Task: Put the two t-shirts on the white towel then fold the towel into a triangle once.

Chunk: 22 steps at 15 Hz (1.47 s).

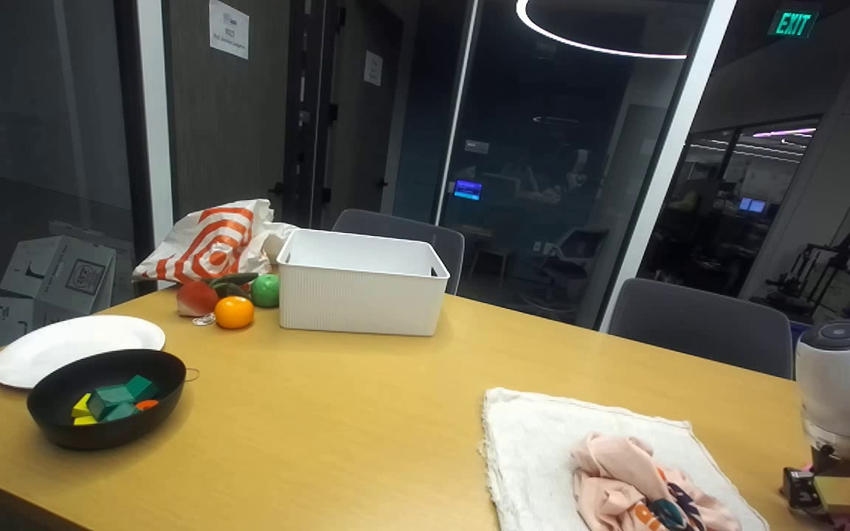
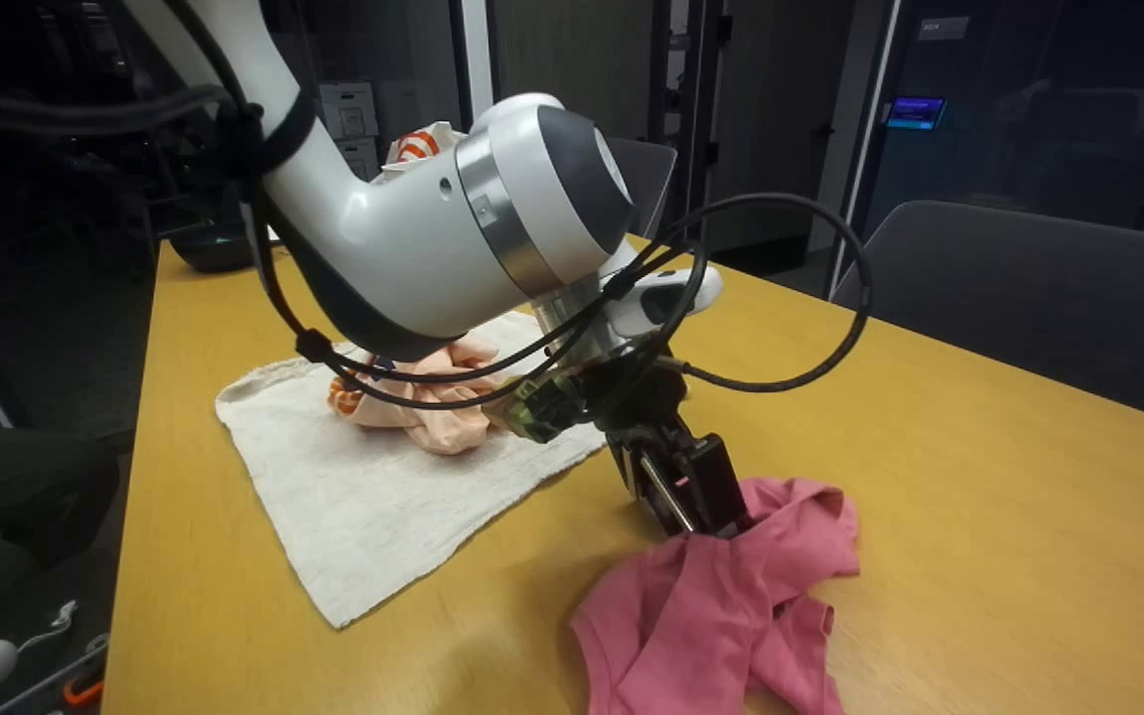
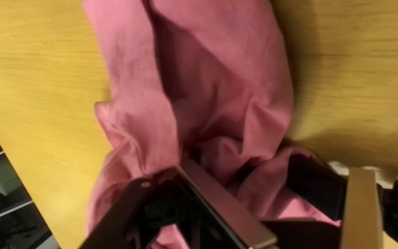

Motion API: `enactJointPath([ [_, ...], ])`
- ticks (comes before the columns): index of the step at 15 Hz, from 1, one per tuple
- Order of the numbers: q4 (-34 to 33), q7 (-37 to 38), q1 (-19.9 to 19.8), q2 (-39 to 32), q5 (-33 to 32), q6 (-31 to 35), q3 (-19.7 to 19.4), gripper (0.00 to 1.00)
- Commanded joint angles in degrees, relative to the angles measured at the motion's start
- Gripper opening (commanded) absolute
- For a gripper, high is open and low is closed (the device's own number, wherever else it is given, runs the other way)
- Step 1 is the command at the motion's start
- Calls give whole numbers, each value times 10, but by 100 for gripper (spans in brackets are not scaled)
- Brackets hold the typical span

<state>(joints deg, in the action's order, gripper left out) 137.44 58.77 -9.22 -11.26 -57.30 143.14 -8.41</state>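
The white towel (image 1: pixel 524 450) lies spread flat on the table, and it also shows in an exterior view (image 2: pixel 373 536). A light pink t-shirt (image 1: pixel 609 468) with a coloured print lies crumpled on the towel; it also shows in an exterior view (image 2: pixel 448 422). A darker pink t-shirt (image 2: pixel 681 626) lies crumpled on the bare table beside the towel and fills the middle of the wrist view (image 3: pixel 199 79). My gripper (image 2: pixel 701 526) points down into this shirt. In the wrist view the gripper (image 3: pixel 242 169) has its fingers apart, with pink cloth between them. The fingertips are partly hidden in folds.
A white bin (image 1: pixel 362 302), a white plate (image 1: pixel 78 343), a black pan (image 1: pixel 60 409) with blocks, toy fruit such as an orange (image 1: pixel 234 313), and a bag (image 1: pixel 211 247) stand at the table's far end. Chairs (image 1: pixel 702 324) stand along the table's edge.
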Motion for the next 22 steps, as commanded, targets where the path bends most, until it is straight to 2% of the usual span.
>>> enactJointPath([
  [1,-20,24,21,-17,8,4,-1,36],
  [3,-25,29,30,-20,9,5,1,24],
  [4,-27,32,33,-20,9,5,1,14],
  [6,-29,35,39,-17,9,4,2,5],
  [8,-33,41,44,-6,2,0,1,3],
  [11,-41,47,51,8,-12,-12,-1,8],
  [13,-47,51,52,24,-14,-17,-1,8],
  [17,-55,68,53,83,-41,-32,1,7],
  [22,-27,27,49,187,-7,37,25,7],
])
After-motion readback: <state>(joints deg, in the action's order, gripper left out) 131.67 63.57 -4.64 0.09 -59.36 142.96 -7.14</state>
